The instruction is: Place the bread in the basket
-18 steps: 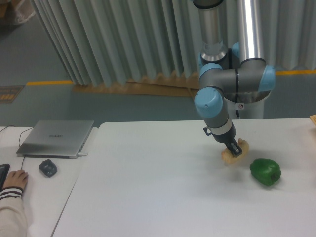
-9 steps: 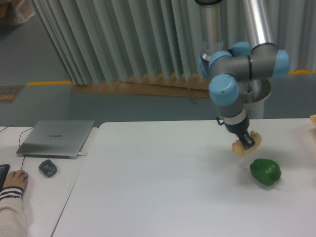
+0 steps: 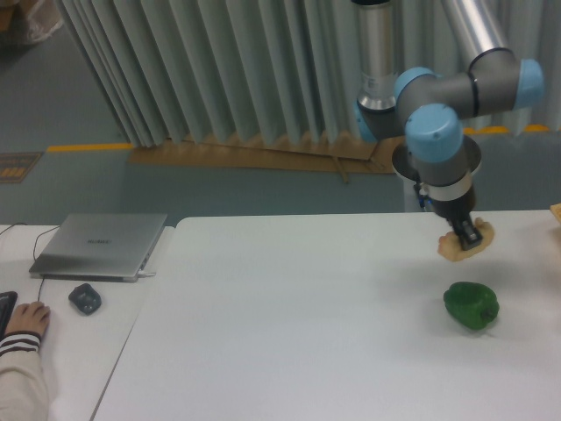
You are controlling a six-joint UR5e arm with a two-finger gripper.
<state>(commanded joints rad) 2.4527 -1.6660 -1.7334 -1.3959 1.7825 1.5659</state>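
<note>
We have carried the bread point(image 3: 465, 243) up and right; end effector point(image 3: 470, 235) clamps it. A loose grip could drop it onto the pepper point(image 3: 471, 305) below.

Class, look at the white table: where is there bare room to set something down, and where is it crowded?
Bare: the table from its left edge across to the green pepper. Crowded: the right side, where the gripper holds the bread above the pepper.
</note>
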